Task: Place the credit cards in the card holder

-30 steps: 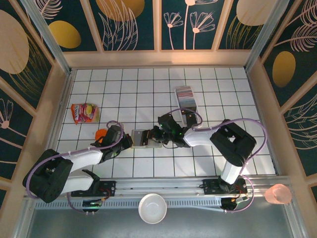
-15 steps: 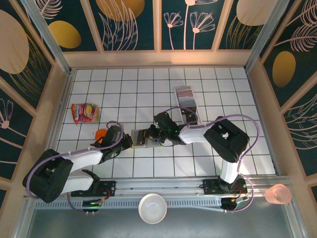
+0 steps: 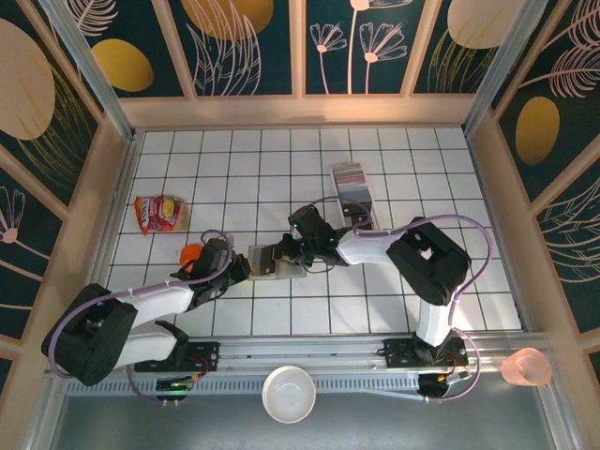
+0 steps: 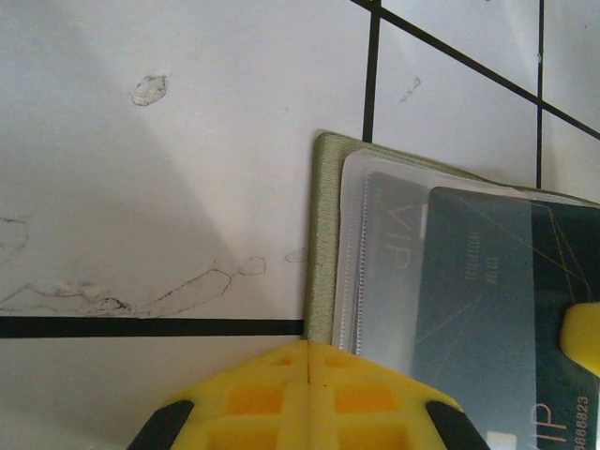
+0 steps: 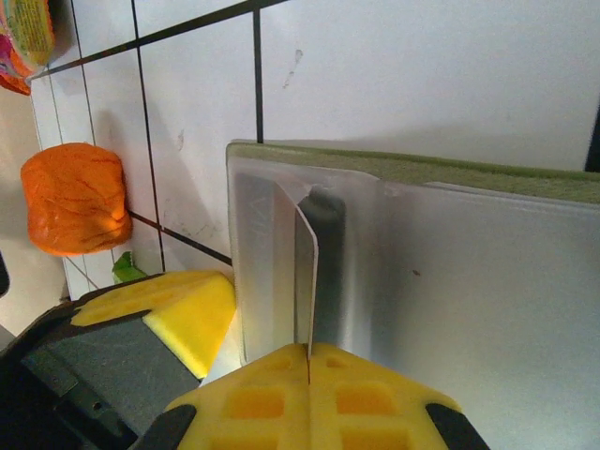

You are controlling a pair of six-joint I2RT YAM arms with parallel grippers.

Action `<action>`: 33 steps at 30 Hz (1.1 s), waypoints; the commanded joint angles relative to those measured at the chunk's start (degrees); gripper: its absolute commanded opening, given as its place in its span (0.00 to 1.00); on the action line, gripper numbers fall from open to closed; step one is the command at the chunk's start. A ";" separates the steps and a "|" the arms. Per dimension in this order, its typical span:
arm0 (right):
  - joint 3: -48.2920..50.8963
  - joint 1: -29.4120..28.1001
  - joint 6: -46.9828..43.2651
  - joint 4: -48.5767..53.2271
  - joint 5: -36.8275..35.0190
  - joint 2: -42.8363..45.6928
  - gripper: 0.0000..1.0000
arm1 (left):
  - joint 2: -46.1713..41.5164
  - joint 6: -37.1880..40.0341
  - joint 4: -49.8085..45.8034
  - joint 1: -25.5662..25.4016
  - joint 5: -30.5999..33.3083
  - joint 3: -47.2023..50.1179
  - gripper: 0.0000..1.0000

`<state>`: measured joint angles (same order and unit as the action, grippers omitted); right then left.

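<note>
The card holder is seen lying open on the counter, flanked by the two hands. The right hand is set at its right side, fingers clamped on a dark card. From the right wrist that card is viewed edge-on, its far end at the clear sleeve of the holder; how far it is pushed in cannot be told. A grey card marked VIP is made out under the sleeve.

The left hand is placed at the holder's left edge, fingers brought together; whether the olive edge is pinched cannot be told.

A stack of cards is kept in a clear tray further back and to the right, apart from both hands.

The counter is laid in white tiles with dark lines. A snack packet is spotted at far left, an orange lump just beside the left arm. A white bowl and a pink cup are parked at the near edge. The counter is enclosed by dark walls painted with leaves.
</note>
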<state>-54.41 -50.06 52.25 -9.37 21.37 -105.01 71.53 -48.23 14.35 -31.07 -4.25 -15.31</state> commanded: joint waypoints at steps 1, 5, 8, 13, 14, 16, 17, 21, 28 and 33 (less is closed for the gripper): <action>-1.59 0.14 -2.40 4.31 1.45 -1.50 0.00 | -0.77 -0.23 -1.22 0.12 -0.52 1.16 0.00; -2.43 -0.03 -1.94 3.02 2.70 -3.07 0.00 | -0.74 -0.55 -0.75 0.08 -0.76 1.44 0.00; -3.75 -0.16 -2.53 3.85 2.63 -4.41 0.00 | -0.69 -0.55 -0.81 0.10 -0.61 1.34 0.00; -5.36 -0.18 -3.51 4.96 2.72 -5.69 0.00 | -0.69 -0.65 -0.68 0.11 -0.11 1.65 0.00; -5.77 -0.14 -3.85 5.49 2.72 -5.87 0.00 | -0.77 -0.74 -0.65 0.09 -0.07 1.69 0.00; -6.51 -0.27 -4.56 6.79 2.35 -5.67 0.05 | -0.95 -0.81 -0.64 0.11 0.12 1.69 0.00; -6.83 -0.25 -5.02 7.71 1.71 -5.38 0.08 | -1.11 -0.91 -0.74 0.09 0.19 1.69 0.00; -8.33 -0.32 -7.36 11.38 -0.09 -3.80 0.21 | -1.81 -1.18 -1.03 0.12 0.37 1.59 0.00; -10.08 -0.43 -9.63 16.76 -4.20 -2.25 0.32 | -2.71 -1.21 -1.78 0.08 0.54 1.16 0.00; -9.70 -0.73 -8.97 14.92 -3.02 -3.39 0.31 | -2.91 -1.41 -1.96 0.12 0.58 1.16 0.00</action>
<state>-63.40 -50.15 43.79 4.14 19.35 -108.90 69.34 -48.71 13.23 -31.05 -4.01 -14.55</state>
